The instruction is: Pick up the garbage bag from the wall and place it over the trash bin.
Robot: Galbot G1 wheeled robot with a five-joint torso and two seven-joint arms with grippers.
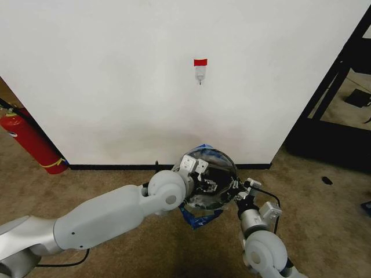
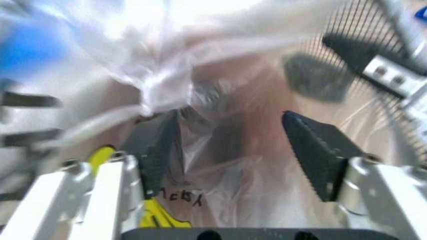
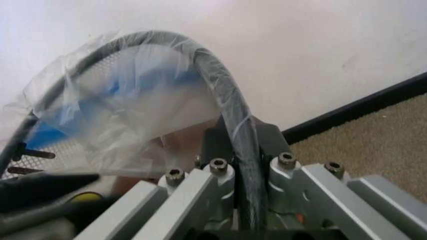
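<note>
We see the bin (image 1: pixel 210 182) on the carpet (image 1: pixel 324 220) just in front of the wall (image 1: pixel 116 75), with the bag (image 1: pixel 200 217) draped over it, blue print hanging down its near side. The hook (image 1: pixel 200 74) sits high on the wall under a red tape strip (image 1: pixel 200 62) (nothing hangs from it). Our left gripper (image 1: pixel 200 174) reaches into the bin's mouth; in the left wrist view its fingers (image 2: pixel 313 150) stand apart with loose bag (image 2: pixel 167 75) film between them, gripping nothing. Our right gripper (image 1: pixel 242 194) is at the bin's right edge; in the right wrist view its jaws are clamped on the rim (image 3: pixel 230 110), bag plastic (image 3: pixel 120 105) wrapped over that rim. A red extinguisher (image 1: pixel 32 143) leans at the wall's left end.
</note>
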